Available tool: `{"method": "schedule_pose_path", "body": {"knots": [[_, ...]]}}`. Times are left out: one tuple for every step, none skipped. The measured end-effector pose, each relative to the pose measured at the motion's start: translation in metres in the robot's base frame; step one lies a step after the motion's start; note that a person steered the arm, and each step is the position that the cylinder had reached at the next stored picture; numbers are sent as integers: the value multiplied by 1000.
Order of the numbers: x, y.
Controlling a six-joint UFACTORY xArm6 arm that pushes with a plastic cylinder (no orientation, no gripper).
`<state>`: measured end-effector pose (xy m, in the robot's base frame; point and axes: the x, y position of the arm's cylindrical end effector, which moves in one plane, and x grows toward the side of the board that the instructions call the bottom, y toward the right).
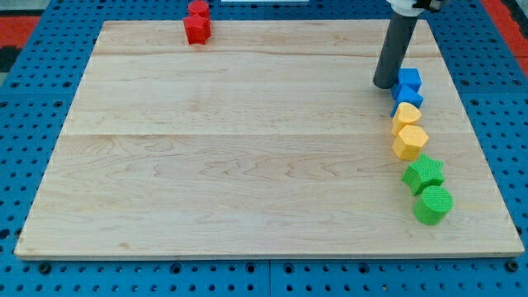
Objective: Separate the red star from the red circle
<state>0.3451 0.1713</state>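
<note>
Red star (197,30) lies well apart from my tip (384,85).

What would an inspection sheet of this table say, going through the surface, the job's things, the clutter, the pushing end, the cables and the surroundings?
Surface: pale wooden board, flat, lying on a blue perforated base.
Job's things: red circle and red star at the view's top edge, left of centre, touching.
Clutter: a column of blocks along the view's right: two blue blocks, shapes unclear, then a yellow block, a yellow hexagon, a green star and a green circle.
Pushing end: my tip rests on the board just left of the upper blue block, far from the red pair.
Cables: nothing seen.
Surroundings: red patches at the top corners.
</note>
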Motion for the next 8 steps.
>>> {"method": "schedule_pose_path", "body": {"knots": [[4,-79],[9,-183],[-19,-291],[-73,-377],[-136,-431],[-154,-431],[-154,-426],[-142,-364]]}}
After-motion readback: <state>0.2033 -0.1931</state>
